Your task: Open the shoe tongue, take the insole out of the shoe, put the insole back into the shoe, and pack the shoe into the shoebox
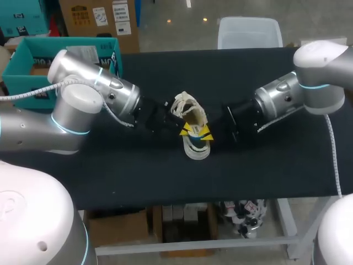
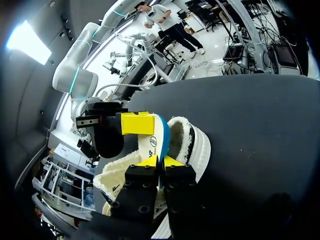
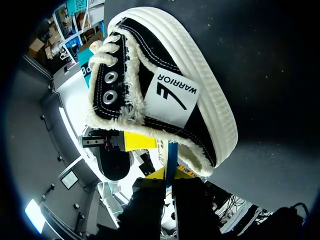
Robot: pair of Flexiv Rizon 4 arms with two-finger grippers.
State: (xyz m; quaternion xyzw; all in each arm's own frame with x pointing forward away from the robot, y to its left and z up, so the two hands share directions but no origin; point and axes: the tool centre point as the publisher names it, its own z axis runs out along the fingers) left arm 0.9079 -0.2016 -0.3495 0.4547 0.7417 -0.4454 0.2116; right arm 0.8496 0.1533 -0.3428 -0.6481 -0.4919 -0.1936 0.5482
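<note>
So the left gripper [image 2: 161, 161] has its two yellow tips squeezed nearly together, with the thin blue-edged insole [image 2: 152, 140] pinched between them, so it's clamped on the insole's edge. The right gripper [image 3: 171, 173] is the same deal in its own wrist view: tips close together, with the blue edge of the insole running straight up between them. From the left wrist view you can also see one of the right gripper's yellow pads lying flat against the white face of the insole, a bit further along than the left's own grip. The insole stands on edge right at the fleecy opening of the shoe [image 3: 170, 100], touching the lining. Can't tell how much of it is still inside. The shoe is a black canvas sneaker with a thick white rubber sole, cream fleece around the collar, metal eyelets [image 3: 110, 78], chunky white laces [image 3: 102, 50] and a white label patch on the side. It's standing upright on the black table [image 1: 276, 165], roughly mid-table. In the head view the left arm [image 1: 83, 105] and right arm [image 1: 298, 94] come in from their own sides and meet at the shoe, with the yellow tips all bunched together there. The teal shoebox [image 1: 19, 63] sits open at the far left corner, well apart from the shoe.
</note>
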